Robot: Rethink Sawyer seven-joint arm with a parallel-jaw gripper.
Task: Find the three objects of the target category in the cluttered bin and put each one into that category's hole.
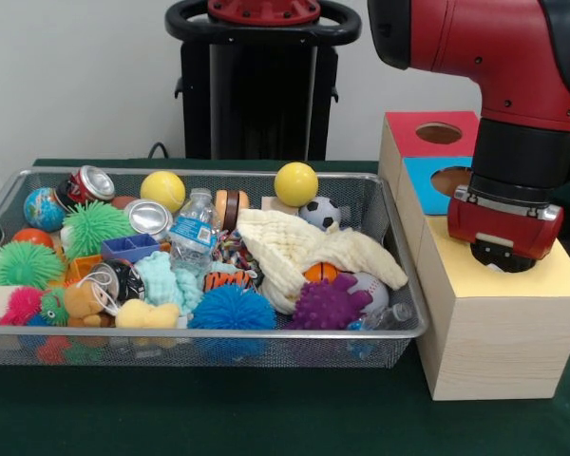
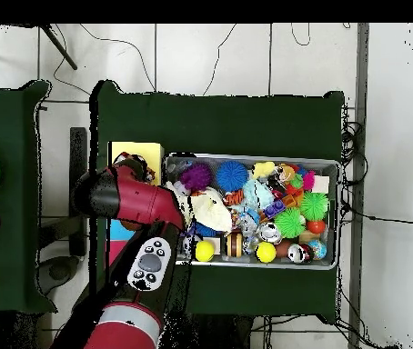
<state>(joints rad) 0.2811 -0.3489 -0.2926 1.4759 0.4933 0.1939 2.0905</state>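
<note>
Wall (image 1: 76,76): plain white, evenly lit. Table covering (image 1: 218,418): dark green cloth. Floor (image 2: 210,54): pale tiles, dark grout lines. Black cables (image 2: 356,173) trail across floor beside table. Second green-covered table (image 2: 10,136) stands apart at side.

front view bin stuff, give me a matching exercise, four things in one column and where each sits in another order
Things:
1. cream folded cloth
2. clear plastic water bottle with a blue label
3. purple spiky rubber ball
4. small globe-printed ball

Places:
A. back left corner of the wire mesh bin
B. near the front rim, right of centre
C. standing about mid-bin
D. draped over toys on the right side

Pairs: 1-D, 2-C, 3-B, 4-A
</note>
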